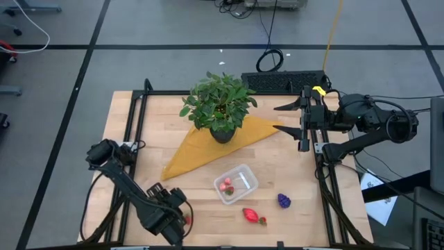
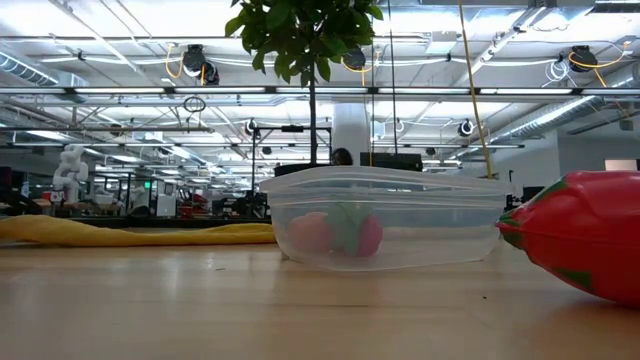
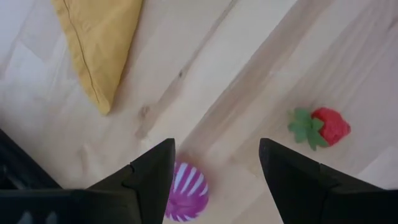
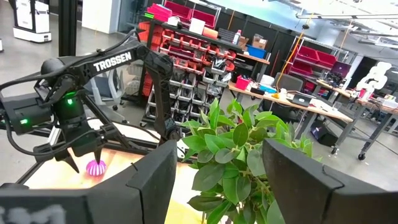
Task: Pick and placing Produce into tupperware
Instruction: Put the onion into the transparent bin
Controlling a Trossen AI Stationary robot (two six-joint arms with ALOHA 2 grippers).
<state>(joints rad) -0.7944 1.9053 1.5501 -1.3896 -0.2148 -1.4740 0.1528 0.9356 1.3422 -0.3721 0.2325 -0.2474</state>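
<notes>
The clear tupperware [image 1: 236, 183] stands on the table's near middle, with pink and red pieces inside [image 2: 330, 235]. A red strawberry [image 1: 253, 216] lies near it toward the near edge, and a purple knobbly piece [image 1: 284, 201] lies to its right. A pink-and-white striped ball [image 3: 186, 200] rests on the wood near the near-left edge. My left gripper [image 3: 216, 149] hangs open over the ball, which sits close beside one finger. In the right wrist view the ball [image 4: 95, 167] stands on the table under the left arm. My right gripper [image 1: 281, 118] waits open at the far right.
A potted leafy plant [image 1: 220, 104] stands on a yellow cloth [image 1: 208, 149] at the table's far middle. The cloth's corner [image 3: 99, 56] reaches toward the left gripper. A black frame rail [image 1: 322, 173] runs along the table's right side. Bare wood lies between the ball and the tupperware.
</notes>
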